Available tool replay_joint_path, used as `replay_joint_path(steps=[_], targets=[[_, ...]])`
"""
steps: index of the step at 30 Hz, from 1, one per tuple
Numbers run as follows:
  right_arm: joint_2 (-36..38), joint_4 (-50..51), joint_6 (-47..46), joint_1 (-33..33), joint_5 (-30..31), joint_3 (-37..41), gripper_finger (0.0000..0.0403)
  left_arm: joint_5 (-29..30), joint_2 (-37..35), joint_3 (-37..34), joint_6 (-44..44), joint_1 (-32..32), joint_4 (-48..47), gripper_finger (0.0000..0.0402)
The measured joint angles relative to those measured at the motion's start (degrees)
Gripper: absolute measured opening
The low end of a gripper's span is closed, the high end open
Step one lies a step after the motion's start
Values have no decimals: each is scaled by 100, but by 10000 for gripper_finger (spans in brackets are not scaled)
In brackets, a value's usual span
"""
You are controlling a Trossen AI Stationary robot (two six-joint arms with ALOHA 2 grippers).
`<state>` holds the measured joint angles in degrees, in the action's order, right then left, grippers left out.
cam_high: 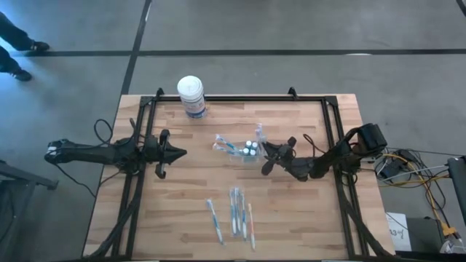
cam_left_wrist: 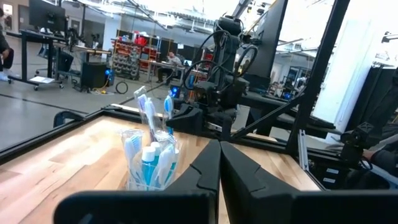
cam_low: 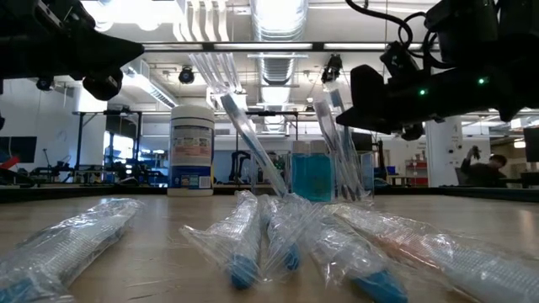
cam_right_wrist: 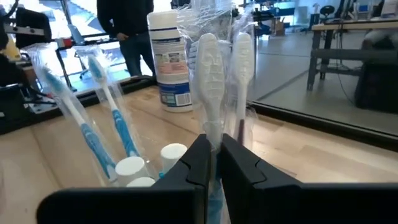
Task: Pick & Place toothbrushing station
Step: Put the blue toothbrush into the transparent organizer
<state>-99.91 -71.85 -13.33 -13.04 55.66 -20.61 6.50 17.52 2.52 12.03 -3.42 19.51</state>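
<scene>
Toothbrushing station (cam_high: 244, 149) upright, brushes tilted out; right hand (cam_high: 268, 155) beside it, fingers together.

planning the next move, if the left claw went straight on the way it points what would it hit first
Probably the right arm: the holder with its brushes sits lower and to the left of the shut left claw's line, close by the right gripper.

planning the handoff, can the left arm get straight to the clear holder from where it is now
Probably yes. The left gripper sits shut, with bare table between it and the clear holder. The right gripper crowds the holder's far side.
</scene>
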Motion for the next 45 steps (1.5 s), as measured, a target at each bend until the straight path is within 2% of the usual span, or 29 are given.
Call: replay_joint_path(steps=[5,12,16,20,24,27,30,33,37,41,45], targets=[[81,167,22,-20,-126,-35,75,0,0,0,2,0,-2,16],[558,229,29,-94,-92,-56,161,-1,-2,0,29,0,1,17],[1019,656,171,-205,-58,-54,183,-1,-2,0,118,2,2,17],[1659,1315,228,-334,-33,-54,189,-2,-2,0,146,1,2,20],[2541,2135,805,-634,-38,-47,184,-2,-2,0,148,0,1,20],[3313,2893,839,-891,-61,-3,173,-2,-2,0,169,0,0,18],[4124,3773,524,-1141,-153,50,152,-95,-4,0,188,2,-9,19],[4883,4878,-41,-1310,-624,114,121,-329,-4,0,197,0,-15,21],[5486,5948,-809,-1405,-755,236,73,-442,-3,0,199,0,-21,19],[5683,6145,-1096,-1432,-800,479,23,-442,-4,0,220,0,-22,19],[5769,5680,-1114,-1450,-889,927,10,-442,-4,0,312,0,-22,17]])
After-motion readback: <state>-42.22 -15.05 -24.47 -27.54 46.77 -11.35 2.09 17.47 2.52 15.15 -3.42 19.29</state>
